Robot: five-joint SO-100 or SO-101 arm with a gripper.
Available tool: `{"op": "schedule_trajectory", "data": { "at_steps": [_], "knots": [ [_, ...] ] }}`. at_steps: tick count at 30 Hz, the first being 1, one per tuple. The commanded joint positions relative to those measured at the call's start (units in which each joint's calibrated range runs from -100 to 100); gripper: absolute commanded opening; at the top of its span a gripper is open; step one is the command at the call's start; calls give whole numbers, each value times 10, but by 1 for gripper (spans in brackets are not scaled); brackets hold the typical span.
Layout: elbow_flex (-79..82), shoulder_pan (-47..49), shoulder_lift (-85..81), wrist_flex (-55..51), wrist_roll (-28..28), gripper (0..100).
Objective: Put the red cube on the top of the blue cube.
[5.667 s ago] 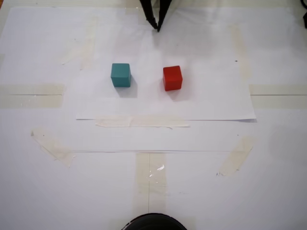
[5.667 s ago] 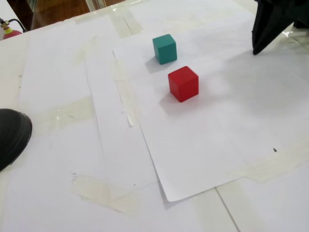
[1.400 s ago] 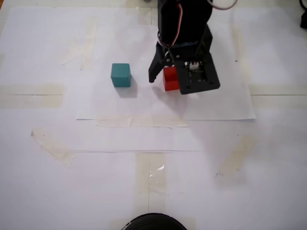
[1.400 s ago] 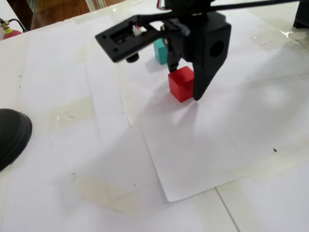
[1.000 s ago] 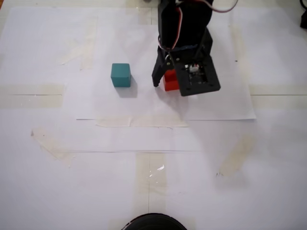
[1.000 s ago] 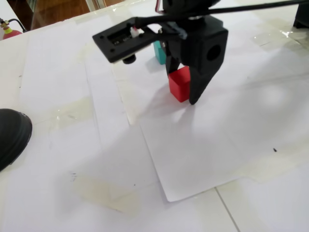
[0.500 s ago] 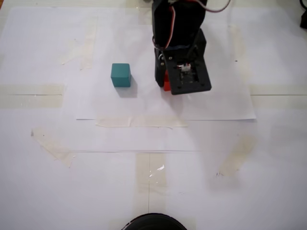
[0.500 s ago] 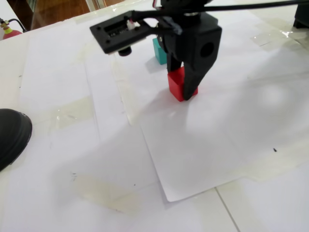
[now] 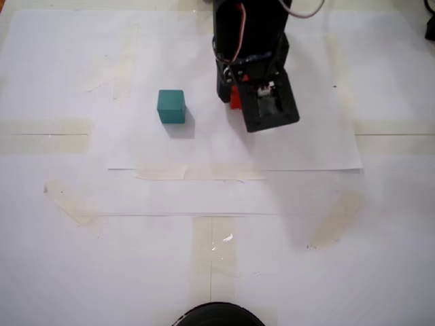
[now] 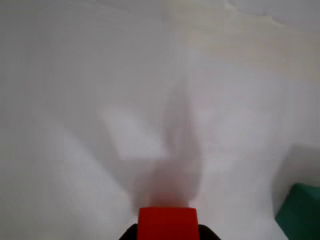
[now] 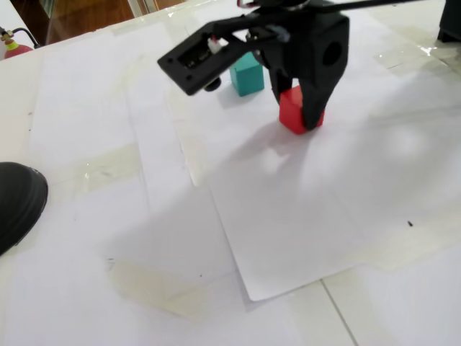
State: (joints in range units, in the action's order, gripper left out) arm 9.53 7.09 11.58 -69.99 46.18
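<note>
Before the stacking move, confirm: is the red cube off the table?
Yes: in a fixed view the pincer holds the red cube above its shadow, clear of the paper.

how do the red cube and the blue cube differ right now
Colour: the red cube is bright red, the blue cube teal. State: the red cube is clamped in the end effector, the blue cube sits free on the paper. Height: the red cube looks lifted, the blue cube rests flat. Both look alike in size and shape.

White paper [image 9: 306, 146] taped over a pale table [image 11: 43, 94]
</note>
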Motion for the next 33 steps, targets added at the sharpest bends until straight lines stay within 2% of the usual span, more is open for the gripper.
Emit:
{"op": "schedule_trajectory", "data": {
  "at_steps": [1,7,33],
  "knots": [
    [-96,-16,-70,-75,-13,12],
    [-188,-33,-73,-140,-23,12],
    [-343,-131,-30,-207,-63,12]
  ]
}}
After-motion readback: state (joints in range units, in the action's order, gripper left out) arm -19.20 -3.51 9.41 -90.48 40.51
